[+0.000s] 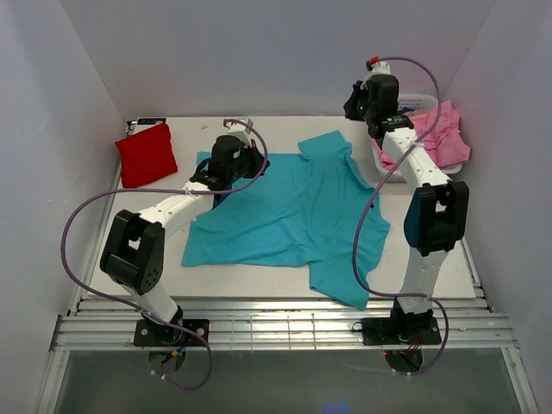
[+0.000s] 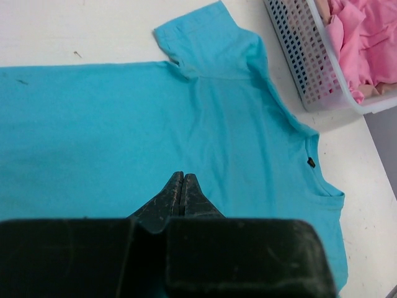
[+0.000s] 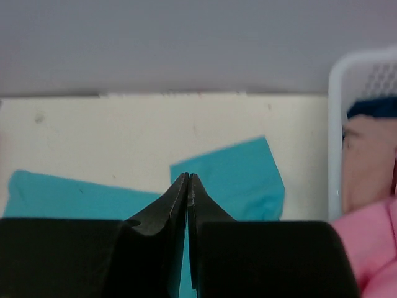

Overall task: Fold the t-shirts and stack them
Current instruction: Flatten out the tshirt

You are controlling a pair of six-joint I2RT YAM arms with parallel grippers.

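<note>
Left gripper (image 2: 182, 178): fingers are pressed together, nothing is pinched between them. The teal t-shirt (image 2: 124, 124) is seen directly under and ahead of the tips, spread flat on the table (image 1: 259, 278). The tips are above the cloth, not touching it. One sleeve (image 2: 205, 43) is laid out ahead of the tips. The collar (image 2: 322, 186) is found ahead-right, with a small dark label (image 2: 311, 163) just inside it.

Basket (image 2: 304, 62): white slotted plastic, located ahead and right of the left gripper, near the teal t-shirt; whether they touch cannot be told. It is filled with crumpled, unfolded pink t-shirts (image 2: 366, 37). A strip of beige fabric (image 2: 372, 91) is exposed under the pink. In the top view, pink cloth is draped over the rim on the side away from both grippers.

Right gripper (image 3: 187, 178): fingers are closed to a hairline slit, nothing is held. It is raised off the table, with the basket rim seen immediately to its right. From this side the beige fabric is seen inside, dark blue fabric (image 3: 375, 107) beyond it, and pink at the nearest corner. The teal sleeve is seen ahead of and below the tips.

Red t-shirt (image 1: 145, 153): folded, laid on the table well apart to the left of the left gripper. No contact with the teal t-shirt is seen.
</note>
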